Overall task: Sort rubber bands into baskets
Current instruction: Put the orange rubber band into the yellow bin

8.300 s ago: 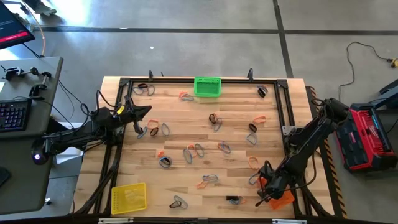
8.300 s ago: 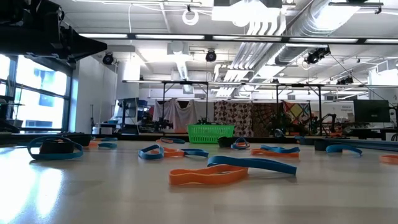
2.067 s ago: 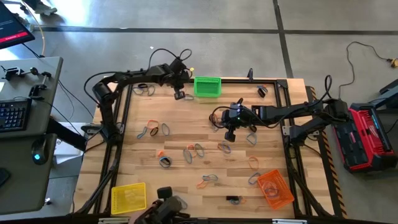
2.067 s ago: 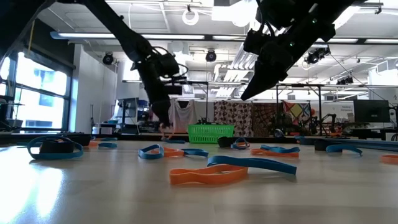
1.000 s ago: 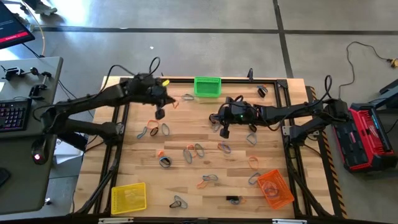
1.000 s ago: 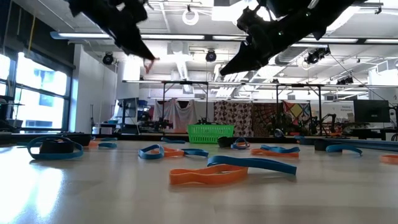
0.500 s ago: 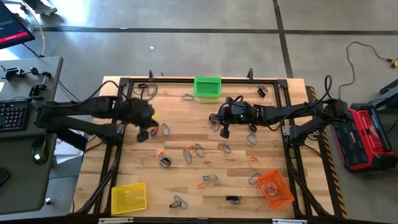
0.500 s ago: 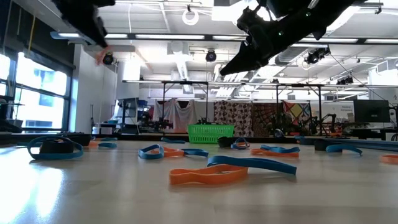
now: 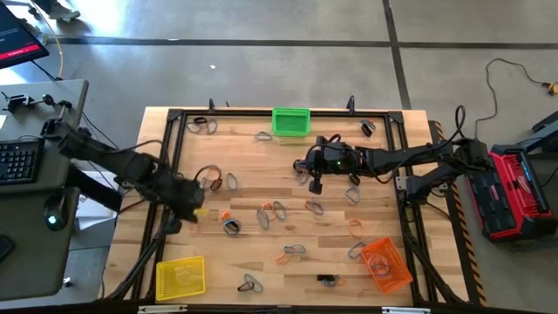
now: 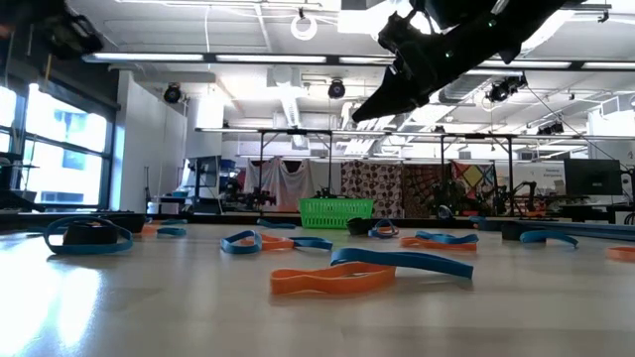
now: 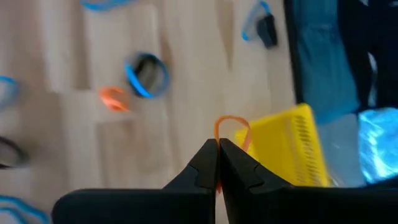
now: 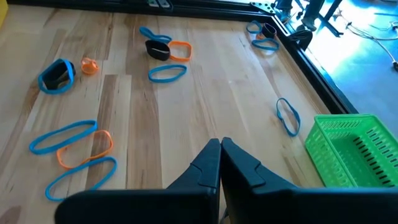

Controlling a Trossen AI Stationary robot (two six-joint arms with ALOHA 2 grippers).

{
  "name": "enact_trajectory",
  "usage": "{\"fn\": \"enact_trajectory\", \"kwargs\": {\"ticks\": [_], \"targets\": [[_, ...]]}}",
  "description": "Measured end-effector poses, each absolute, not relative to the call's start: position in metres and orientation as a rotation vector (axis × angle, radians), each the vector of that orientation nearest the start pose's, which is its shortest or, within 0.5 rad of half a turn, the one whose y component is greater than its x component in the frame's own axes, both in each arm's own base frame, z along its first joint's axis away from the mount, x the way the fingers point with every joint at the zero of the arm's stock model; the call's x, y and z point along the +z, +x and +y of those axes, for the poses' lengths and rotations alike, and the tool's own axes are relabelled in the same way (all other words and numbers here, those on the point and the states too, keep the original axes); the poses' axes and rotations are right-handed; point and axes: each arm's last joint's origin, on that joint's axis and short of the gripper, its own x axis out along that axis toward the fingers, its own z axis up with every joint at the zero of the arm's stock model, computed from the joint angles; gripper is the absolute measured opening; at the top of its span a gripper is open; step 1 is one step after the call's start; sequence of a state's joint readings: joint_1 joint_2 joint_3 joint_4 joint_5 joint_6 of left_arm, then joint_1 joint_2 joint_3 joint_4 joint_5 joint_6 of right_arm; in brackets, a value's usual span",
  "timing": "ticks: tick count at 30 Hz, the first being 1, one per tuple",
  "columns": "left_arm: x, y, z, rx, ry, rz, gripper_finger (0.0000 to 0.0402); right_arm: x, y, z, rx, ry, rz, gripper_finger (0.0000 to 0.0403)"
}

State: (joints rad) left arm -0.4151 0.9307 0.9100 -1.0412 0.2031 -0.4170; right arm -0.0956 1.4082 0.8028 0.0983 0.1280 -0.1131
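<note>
Several orange, blue and black rubber bands (image 9: pixel 272 211) lie loose on the wooden table. The green basket (image 9: pixel 290 120) stands at the far edge, the yellow basket (image 9: pixel 180 277) at the near left corner, the orange basket (image 9: pixel 386 264) at the near right. My left gripper (image 9: pixel 190 209) hangs over the table's left side, shut on an orange rubber band (image 11: pixel 231 127), with the yellow basket (image 11: pixel 280 155) just beyond its tips. My right gripper (image 9: pixel 315 181) hovers shut above the table's middle, holding nothing (image 12: pixel 220 146). My left gripper pinches the orange rubber band between its two fingertips. A small loop of the band (image 11: pixel 230 122) sticks out beyond the tips. The fingers slant downward, and the band is lifted clear of the table.
A black metal frame (image 9: pixel 171 148) runs around the table's edges. Black cables trail from both arms. A desk with a keyboard (image 9: pixel 19 161) stands left of the table, a red case (image 9: pixel 514 192) to its right.
My left gripper has carried the orange band from near the green basket toward the table's left and near edges, toward the yellow basket, turning as it went. It has stayed shut on the band.
</note>
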Motion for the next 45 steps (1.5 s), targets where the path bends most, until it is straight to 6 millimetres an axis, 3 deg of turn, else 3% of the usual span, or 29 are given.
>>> {"fn": "enact_trajectory", "kwargs": {"ticks": [9,21,29,34,45], "targets": [[0.278,0.148,-0.124,-0.427,-0.336,1.184,0.0000,0.227,0.295,-0.032,-0.189,-0.118,0.525,0.0000],[0.229,0.167,-0.186,-0.412,-0.280,1.321,0.0000,0.227,0.295,-0.032,-0.183,-0.144,0.527,0.0000],[0.201,0.171,-0.199,-0.349,-0.251,1.447,0.0000,0.226,0.295,-0.032,-0.182,-0.144,0.532,0.0000],[0.188,0.174,-0.197,-0.231,-0.263,1.520,0.0000,0.223,0.293,-0.032,-0.179,-0.144,0.567,0.0000],[0.184,0.182,-0.185,-0.077,-0.265,1.511,0.0000,0.217,0.289,-0.031,-0.180,-0.119,0.648,0.0000]]}}
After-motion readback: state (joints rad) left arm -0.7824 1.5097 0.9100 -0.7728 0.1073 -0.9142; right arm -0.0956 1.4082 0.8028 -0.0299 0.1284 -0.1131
